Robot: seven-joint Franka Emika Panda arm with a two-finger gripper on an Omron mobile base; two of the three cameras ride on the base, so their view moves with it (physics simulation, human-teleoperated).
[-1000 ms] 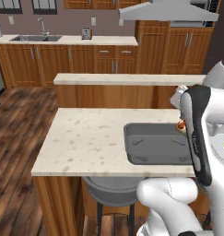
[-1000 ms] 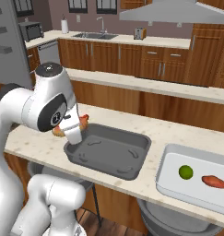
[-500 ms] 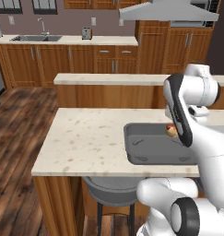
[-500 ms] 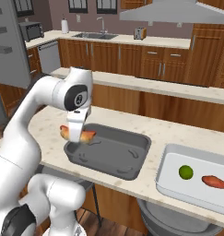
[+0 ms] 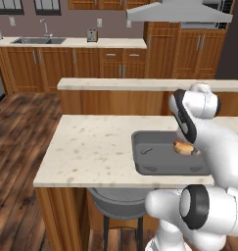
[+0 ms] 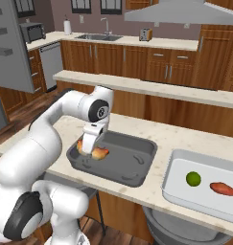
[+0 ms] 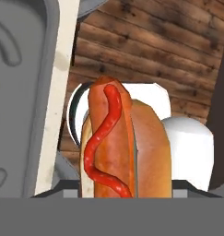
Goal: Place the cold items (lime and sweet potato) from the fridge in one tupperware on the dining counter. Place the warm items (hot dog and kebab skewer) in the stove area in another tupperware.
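We have the arm bent down at left-centre of the right base view, fingers point(image 6: 92, 152) clamped on the hot dog point(image 6: 95, 152) over the dark tupperware point(image 6: 132, 173) on the worktop point(image 6: 156, 191).

I see the speckled cream dining counter point(image 6: 175, 139) carrying two containers; a dark grey tupperware point(image 6: 132, 179) sits on it near the front edge, and a paler grey tupperware point(image 6: 173, 165) sits just beside that one, further along the same edge; from the left base view the dark grey tupperware point(image 5: 142, 169) lies toward the counter's right end, with bare stone point(image 5: 91, 147) stretching away to the left of it.
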